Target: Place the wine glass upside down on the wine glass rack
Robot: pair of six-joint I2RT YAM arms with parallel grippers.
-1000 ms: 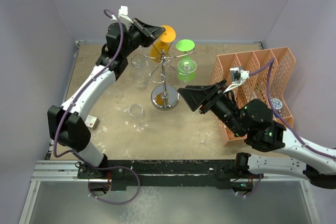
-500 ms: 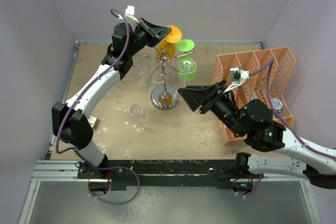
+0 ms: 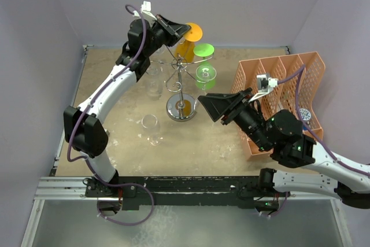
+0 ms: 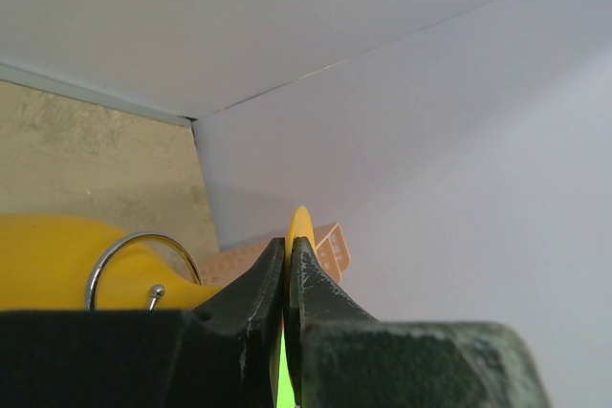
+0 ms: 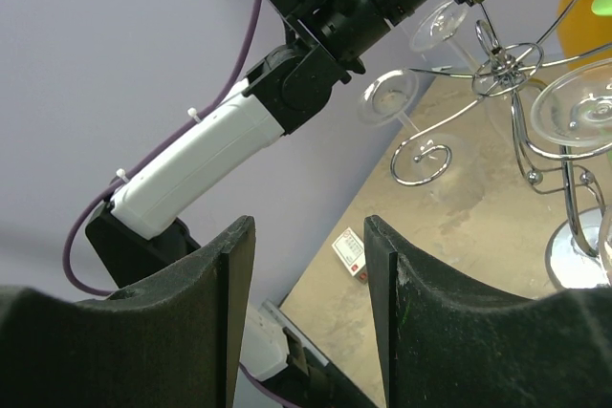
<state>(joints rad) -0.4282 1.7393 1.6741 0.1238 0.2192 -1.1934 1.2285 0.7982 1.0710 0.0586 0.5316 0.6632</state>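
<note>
Wine glass (image 3: 186, 44), the orange one, is hanging in the air at the back of the table (image 3: 219, 140), just above and behind the top of the wine glass rack (image 3: 180, 79). It is tilting: foot disc up and to the right, bowl dropping down toward the rack's curled arms. Whether it is touching the wire, I cannot tell.

Left hand (image 3: 180, 29) is pinching the rim of the foot disc, jaws closed to a sliver on it. The left wrist view is showing the thin orange edge sticking up between the fingers (image 4: 253, 284), with the bowl and one chrome ring of the rack just below left.

Right hand (image 3: 205, 110) is hovering high to the right of the rack, jaws spread wide and holding nothing. It is not touching the rack.

A green glass (image 3: 206, 73) is hanging upside down on the right side of the rack. One clear glass (image 3: 150, 124) is sitting on the table in front-left of the base; another clear glass (image 3: 154, 82) is sitting just left of the rack, and I cannot tell if it is hanging or standing. The orange lattice organiser (image 3: 289, 85) is sitting well right of the rack, behind the right arm. A small white box (image 5: 351, 253) is lying on the table near the left arm.
</note>
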